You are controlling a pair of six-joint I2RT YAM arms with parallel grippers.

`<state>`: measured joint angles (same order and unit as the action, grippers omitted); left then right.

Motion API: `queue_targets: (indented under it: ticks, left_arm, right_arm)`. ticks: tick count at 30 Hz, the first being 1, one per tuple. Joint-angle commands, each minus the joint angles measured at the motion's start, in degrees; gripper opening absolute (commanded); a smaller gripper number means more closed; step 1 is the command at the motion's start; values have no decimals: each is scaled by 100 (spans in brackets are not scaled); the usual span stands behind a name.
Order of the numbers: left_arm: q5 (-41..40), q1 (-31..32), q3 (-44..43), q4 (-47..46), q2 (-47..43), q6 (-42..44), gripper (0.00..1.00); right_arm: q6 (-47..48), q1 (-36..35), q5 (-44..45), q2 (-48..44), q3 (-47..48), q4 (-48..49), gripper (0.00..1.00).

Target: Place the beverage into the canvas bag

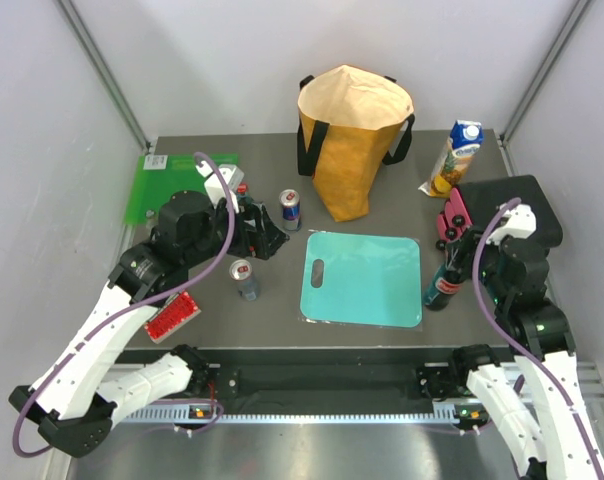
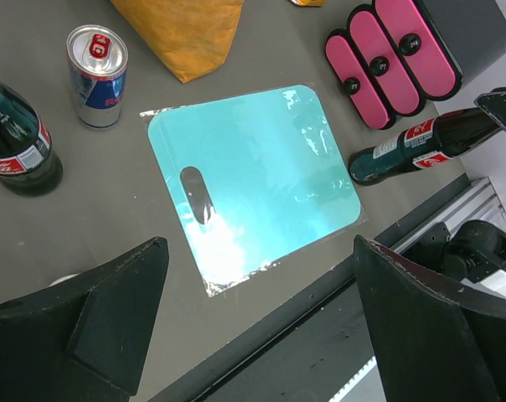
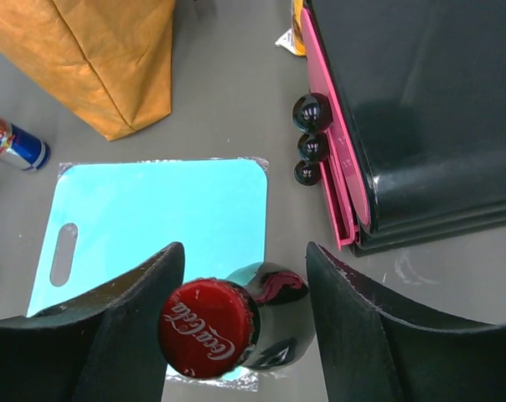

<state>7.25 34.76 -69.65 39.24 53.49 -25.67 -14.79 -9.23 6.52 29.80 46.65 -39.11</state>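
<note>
Right jaws half-open astride the standing bottle (image 3: 208,328), no squeeze I can see; left jaws wide, empty. Bag (image 1: 354,140) sits ahead-left of right jaws.

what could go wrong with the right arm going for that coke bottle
1. The right gripper straddles the cola bottle off-centre, with the cap close to one side. Closing could tip it onto the teal board.
2. The mouth of the canvas bag looks wide open, but the bottle may catch its rim or topple it.
</note>
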Motion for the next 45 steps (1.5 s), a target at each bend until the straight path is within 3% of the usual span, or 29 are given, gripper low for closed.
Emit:
queue_targets:
  ticks: [1,30,33,39,45]
  left_arm:
    - [23,13,-110,-110,-120,97,95]
    - [-30,13,170,-259,-331,273,97]
    - [-22,13,57,-216,-199,308,97]
    - [-83,13,-40,-242,-190,335,97]
    - [-100,13,-128,-216,-155,300,97]
  right_arm:
    - [-262,-8,226,-159,-95,439,59]
    - [-341,-8,306,-36,-270,395,53]
    - [-209,-8,139,-10,-122,396,43]
    - [292,-8,297,210,527,282,2]
    - [608,-8,95,728,1397,176,0]
